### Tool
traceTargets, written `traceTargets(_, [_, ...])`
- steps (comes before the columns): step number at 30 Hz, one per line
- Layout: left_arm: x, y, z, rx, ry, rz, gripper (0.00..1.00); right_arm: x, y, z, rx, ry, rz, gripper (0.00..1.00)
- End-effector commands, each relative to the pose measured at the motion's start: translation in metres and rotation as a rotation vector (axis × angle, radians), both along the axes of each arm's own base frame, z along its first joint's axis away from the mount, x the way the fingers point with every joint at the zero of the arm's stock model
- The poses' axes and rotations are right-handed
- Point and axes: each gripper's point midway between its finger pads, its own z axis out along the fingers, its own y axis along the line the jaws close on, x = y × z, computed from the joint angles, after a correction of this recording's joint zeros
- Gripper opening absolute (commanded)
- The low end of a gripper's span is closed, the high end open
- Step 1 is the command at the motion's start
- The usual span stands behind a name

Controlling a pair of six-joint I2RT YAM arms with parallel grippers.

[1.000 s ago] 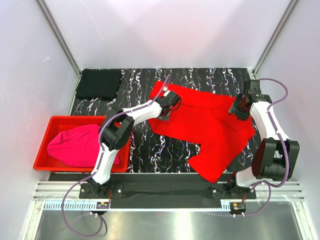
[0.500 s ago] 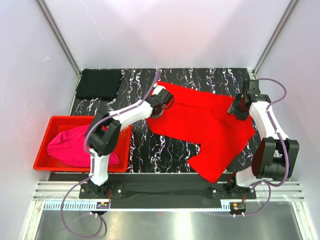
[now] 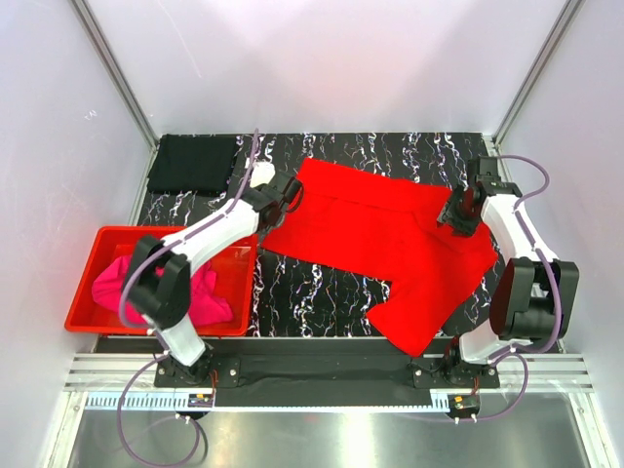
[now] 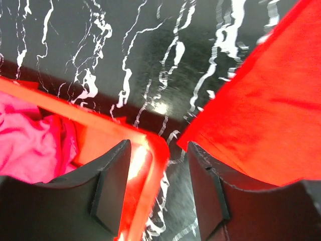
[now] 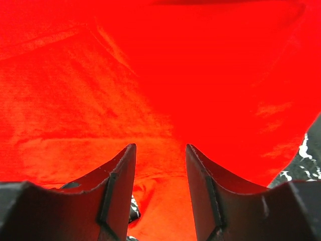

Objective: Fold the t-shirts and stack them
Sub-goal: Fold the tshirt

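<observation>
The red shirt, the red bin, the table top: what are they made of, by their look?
The red shirt looks like soft matte cloth: it lies limp, with creases. The red bin looks like rigid, rather glossy plastic: straight walls, glare on the rim. The table top is smooth black marble or a marble-print sheet, with white veins; which one cannot be told.

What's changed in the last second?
The left gripper swung left off the red shirt, toward the bin, and is open; the shirt's near-left corner spread left with it. The right gripper barely shifted. Black shirt and pink shirt stayed put.
</observation>
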Motion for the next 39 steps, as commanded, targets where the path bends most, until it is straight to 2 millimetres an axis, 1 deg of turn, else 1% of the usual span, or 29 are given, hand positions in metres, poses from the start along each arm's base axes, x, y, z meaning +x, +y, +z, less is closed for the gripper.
traceTargets(1, [0.0, -0.018, 0.041, -0.1, -0.14, -0.011, 0.54, 0.011, 0.005, 0.012, 0.033, -0.034, -0.012, 0.51])
traceTargets(2, [-0.001, -0.032, 0.041, -0.148, -0.135, -0.06, 0.54, 0.011, 0.002, 0.01, 0.03, -0.03, -0.032, 0.51])
traceTargets(4, [0.013, -0.058, 0.049, -0.211, -0.164, -0.16, 0.54, 0.009, -0.012, 0.006, 0.031, -0.018, -0.094, 0.51])
traceTargets(5, [0.015, -0.072, 0.049, -0.256, -0.145, -0.208, 0.53, 0.006, -0.019, 0.003, 0.035, -0.013, -0.12, 0.5])
traceTargets(6, [0.025, -0.086, 0.053, -0.286, -0.148, -0.242, 0.51, 0.008, -0.021, 0.003, 0.073, -0.031, -0.133, 0.5])
traceTargets(7, [0.032, -0.1, 0.057, -0.307, -0.162, -0.303, 0.48, 0.002, -0.033, -0.004, 0.1, -0.021, -0.179, 0.5])
traceTargets(8, [0.033, -0.12, 0.057, -0.37, -0.144, -0.381, 0.47, 0.0, -0.038, -0.007, 0.122, -0.02, -0.197, 0.5])
traceTargets(9, [0.037, -0.133, 0.055, -0.397, -0.14, -0.419, 0.47, 0.0, -0.041, -0.009, 0.139, -0.023, -0.207, 0.5])
traceTargets(10, [0.043, -0.145, 0.059, -0.432, -0.163, -0.458, 0.46, -0.004, -0.045, -0.013, 0.139, -0.016, -0.223, 0.5])
traceTargets(11, [0.04, -0.16, 0.058, -0.484, -0.148, -0.517, 0.46, -0.004, -0.045, -0.015, 0.139, -0.011, -0.228, 0.5])
traceTargets(13, [0.047, -0.178, 0.058, -0.531, -0.151, -0.567, 0.45, -0.006, -0.043, -0.018, 0.148, -0.003, -0.238, 0.5])
traceTargets(14, [0.045, -0.188, 0.056, -0.561, -0.138, -0.6, 0.45, -0.011, -0.043, -0.025, 0.154, 0.01, -0.254, 0.5])
traceTargets(15, [0.047, -0.192, 0.05, -0.567, -0.126, -0.608, 0.45, -0.01, -0.046, -0.026, 0.143, -0.004, -0.266, 0.52])
traceTargets(16, [0.049, -0.199, 0.052, -0.588, -0.138, -0.623, 0.44, -0.018, -0.045, -0.037, 0.147, 0.015, -0.273, 0.55])
traceTargets(17, [0.049, -0.203, 0.049, -0.603, -0.131, -0.634, 0.44, -0.021, -0.046, -0.042, 0.152, 0.015, -0.28, 0.57])
traceTargets(18, [0.05, -0.211, 0.047, -0.634, -0.132, -0.659, 0.43, -0.016, -0.047, -0.042, 0.156, -0.023, -0.284, 0.58])
traceTargets(19, [0.049, -0.215, 0.045, -0.653, -0.128, -0.666, 0.43, -0.016, -0.046, -0.045, 0.165, -0.033, -0.285, 0.61])
traceTargets(20, [0.047, -0.221, 0.043, -0.677, -0.114, -0.682, 0.43, -0.021, -0.042, -0.056, 0.182, -0.025, -0.293, 0.63])
traceTargets(21, [0.047, -0.225, 0.037, -0.692, -0.105, -0.691, 0.43, -0.01, -0.041, -0.053, 0.194, -0.089, -0.285, 0.64])
traceTargets(22, [0.046, -0.229, 0.036, -0.707, -0.097, -0.704, 0.43, -0.014, -0.038, -0.06, 0.207, -0.09, -0.297, 0.66])
traceTargets(23, [0.046, -0.23, 0.033, -0.709, -0.09, -0.703, 0.43, -0.004, -0.039, -0.059, 0.213, -0.139, -0.292, 0.67])
traceTargets(24, [0.046, -0.23, 0.026, -0.702, -0.076, -0.7, 0.43, -0.002, -0.038, -0.062, 0.22, -0.146, -0.29, 0.68])
traceTargets(28, [0.041, -0.227, 0.017, -0.693, -0.044, -0.695, 0.42, 0.014, -0.043, -0.062, 0.214, -0.187, -0.278, 0.68])
traceTargets(30, [0.037, -0.227, 0.017, -0.703, -0.04, -0.701, 0.42, 0.02, -0.046, -0.062, 0.205, -0.196, -0.278, 0.68])
traceTargets(32, [0.035, -0.226, 0.017, -0.709, -0.035, -0.704, 0.42, 0.028, -0.048, -0.057, 0.208, -0.206, -0.281, 0.67])
traceTargets(34, [0.036, -0.226, 0.019, -0.702, -0.035, -0.707, 0.42, 0.033, -0.052, -0.056, 0.196, -0.204, -0.295, 0.67])
traceTargets(36, [0.036, -0.226, 0.019, -0.696, -0.033, -0.705, 0.42, 0.035, -0.055, -0.064, 0.19, -0.176, -0.306, 0.66])
traceTargets(38, [0.036, -0.226, 0.021, -0.698, -0.035, -0.71, 0.42, 0.043, -0.056, -0.064, 0.196, -0.178, -0.298, 0.66])
traceTargets(39, [0.036, -0.226, 0.021, -0.699, -0.034, -0.711, 0.42, 0.044, -0.057, -0.068, 0.195, -0.17, -0.302, 0.65])
